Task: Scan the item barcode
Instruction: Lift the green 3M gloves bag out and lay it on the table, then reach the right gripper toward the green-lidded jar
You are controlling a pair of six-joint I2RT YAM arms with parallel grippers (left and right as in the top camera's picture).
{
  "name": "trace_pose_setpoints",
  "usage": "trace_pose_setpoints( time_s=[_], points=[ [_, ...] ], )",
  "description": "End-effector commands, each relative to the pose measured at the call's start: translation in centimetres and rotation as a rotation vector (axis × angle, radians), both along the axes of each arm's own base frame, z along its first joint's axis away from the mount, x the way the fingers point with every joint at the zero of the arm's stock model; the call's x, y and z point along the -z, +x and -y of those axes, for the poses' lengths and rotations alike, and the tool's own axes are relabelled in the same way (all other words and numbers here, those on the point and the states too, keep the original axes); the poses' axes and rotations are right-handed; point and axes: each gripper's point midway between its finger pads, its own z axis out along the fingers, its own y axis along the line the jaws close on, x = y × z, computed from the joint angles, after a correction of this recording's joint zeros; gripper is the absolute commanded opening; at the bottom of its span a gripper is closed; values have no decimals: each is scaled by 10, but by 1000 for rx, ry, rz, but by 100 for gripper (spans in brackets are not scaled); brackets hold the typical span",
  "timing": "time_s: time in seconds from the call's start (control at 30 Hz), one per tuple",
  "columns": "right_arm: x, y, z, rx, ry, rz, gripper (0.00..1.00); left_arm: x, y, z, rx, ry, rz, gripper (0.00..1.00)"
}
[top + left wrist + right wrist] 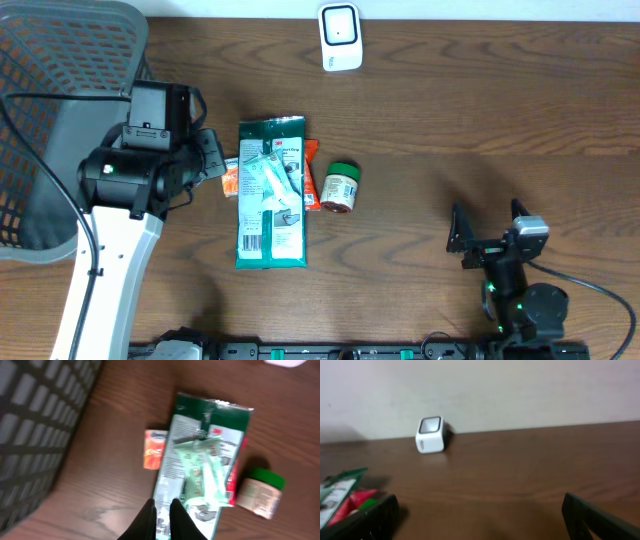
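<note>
- My left gripper (162, 510) shows only a narrow slit between its fingers, well clear of the flat green plastic packet (272, 195). I do not have it pinched.
- My right gripper (480, 520) stands wide and empty, well apart from the white box-shaped scanner (341, 37).
- The packet lies flat on the brown wooden table (500, 120), nearer me than the scanner.
- Judgement: early stage. Lifting the packet and presenting its barcode to the scanner are both outstanding.
</note>
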Motion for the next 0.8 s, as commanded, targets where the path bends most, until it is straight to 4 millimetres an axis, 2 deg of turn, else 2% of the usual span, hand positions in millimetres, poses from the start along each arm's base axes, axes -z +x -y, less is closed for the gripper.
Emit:
trace_pose_setpoints(
  time_s=[0.0,0.13,0.17,0.2,0.27,0.33,0.4,0.43,0.47,0.5,0.6,0.67,0.7,0.77],
  points=[
    [-69,-9,-2,-15,29,20,99,-7,1,-14,-31,49,16,17],
    [-111,-3,-5,-30,29,-127,99,-7,1,-14,-31,48,17,35],
    [-121,2,-9,-48,32,-190,99,-7,1,-14,-31,48,17,44],
    [-129,6,-13,-70,37,-249,99,-7,1,-14,-31,48,17,58],
    [-139,14,-20,-108,49,-374,99,-7,1,-14,-31,48,17,74],
    [-141,24,-24,-128,62,-516,99,-7,1,-14,-31,48,17,80],
    [-136,31,-28,-140,74,-675,99,-7,1,-14,-31,48,17,82],
    [-124,37,-36,-168,85,-846,99,-7,1,-14,-31,48,17,84],
    [-118,39,-41,-186,90,-917,99,-7,1,-14,-31,48,17,84],
    [-113,42,-45,-198,94,-964,99,-7,1,-14,-31,48,17,84],
    [-93,66,-76,-336,186,-1091,99,-7,1,-14,-31,48,17,84],
    [-82,79,-85,-368,243,-1126,99,-7,1,-14,-31,48,17,84],
    [-68,88,-95,-385,309,-1183,84,-7,1,-14,-32,48,17,84],
    [-44,97,-107,-351,357,-1275,80,-7,1,-14,-32,48,17,85]
  ],
)
